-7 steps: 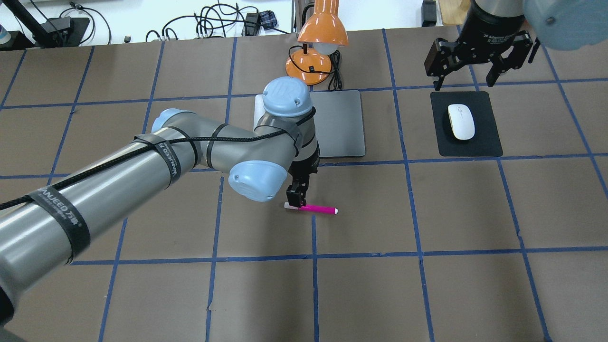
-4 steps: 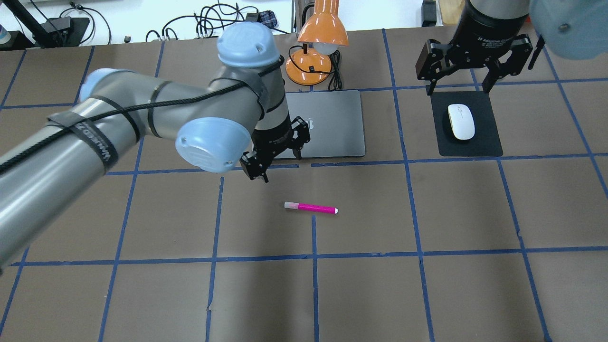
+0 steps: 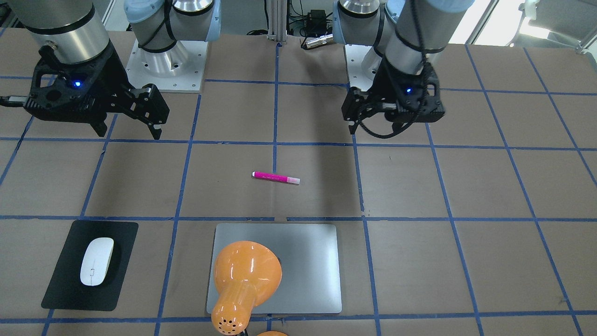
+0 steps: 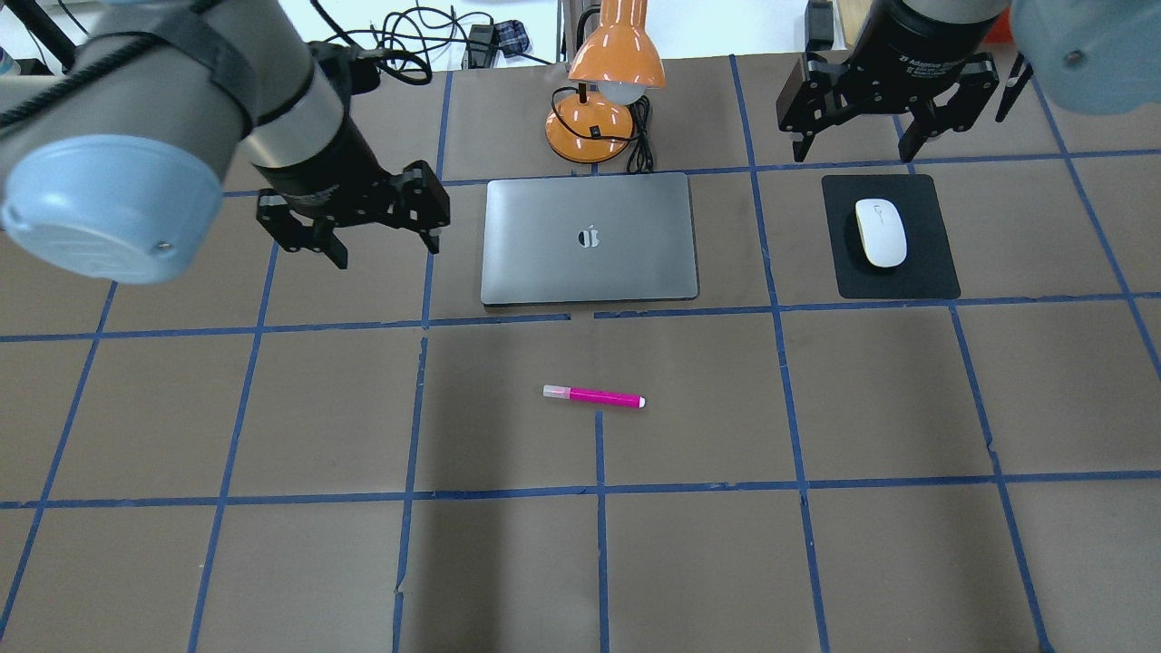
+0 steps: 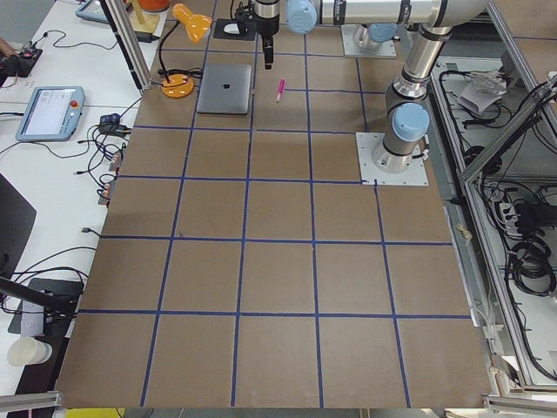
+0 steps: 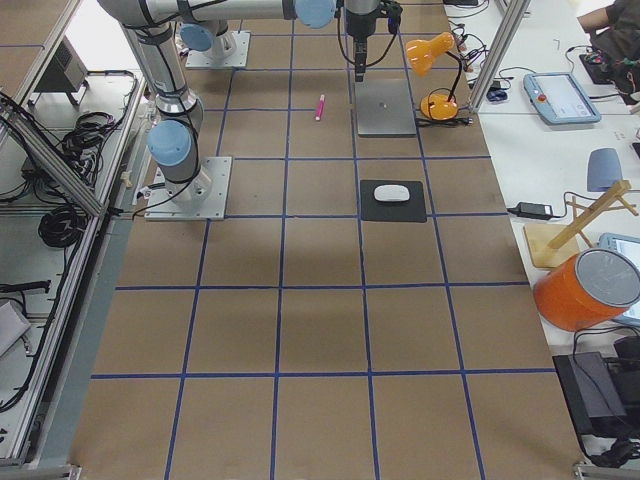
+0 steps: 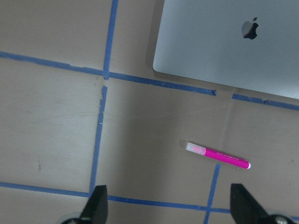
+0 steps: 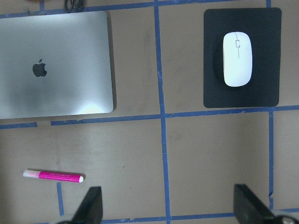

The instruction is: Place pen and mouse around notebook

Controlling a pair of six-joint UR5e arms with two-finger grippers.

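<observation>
The magenta pen lies flat on the brown table, in front of the closed silver notebook and apart from it. The white mouse rests on a black mat to the notebook's right. My left gripper hangs open and empty above the table, left of the notebook. My right gripper is open and empty, raised just behind the mouse. The left wrist view looks down on the pen and the notebook's corner. The right wrist view shows the mouse, the notebook and the pen.
An orange desk lamp stands behind the notebook, its shade leaning over the notebook's back edge and its cord beside the base. Blue tape lines grid the table. Cables lie beyond the far edge.
My left gripper, down at the pen's cap end a second ago, has risen and swung left, and is open. The pen stays where it was. My right gripper drifted slightly back.
</observation>
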